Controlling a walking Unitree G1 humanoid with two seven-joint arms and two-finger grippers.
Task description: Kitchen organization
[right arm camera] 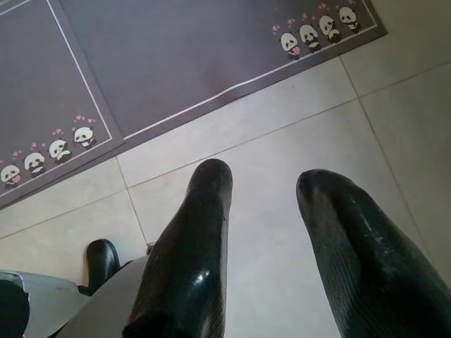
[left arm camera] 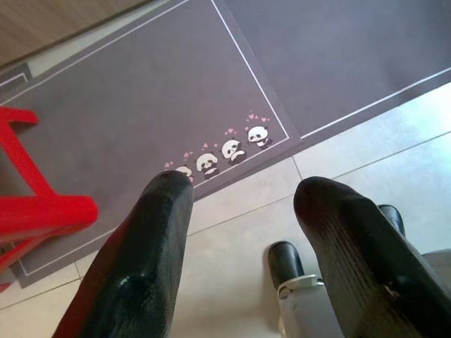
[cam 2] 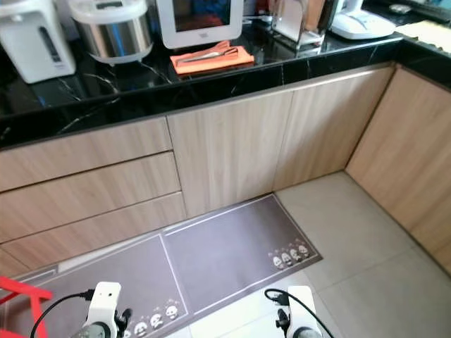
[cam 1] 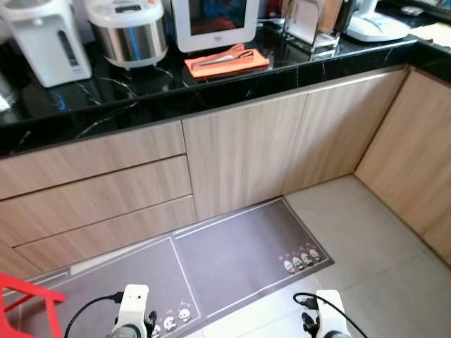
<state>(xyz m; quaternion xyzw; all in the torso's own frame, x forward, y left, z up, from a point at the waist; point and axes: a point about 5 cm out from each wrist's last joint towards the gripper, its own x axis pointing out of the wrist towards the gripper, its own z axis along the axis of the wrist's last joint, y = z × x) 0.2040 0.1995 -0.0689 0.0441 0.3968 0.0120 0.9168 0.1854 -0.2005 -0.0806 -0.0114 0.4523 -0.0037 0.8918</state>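
rice cooker lid shut | kettle pot shut | tongs on orange cloth

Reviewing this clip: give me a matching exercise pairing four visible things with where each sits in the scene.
Things:
1. orange cloth
2. red stool
3. panda mat
4. rice cooker

Places:
A. on the floor, along the cabinet fronts
B. on the black counter, before the white-framed appliance, utensil on top
C. on the floor at the robot's far left
D. on the counter, right of the white water boiler

Pairs: 1-B, 2-C, 3-A, 4-D
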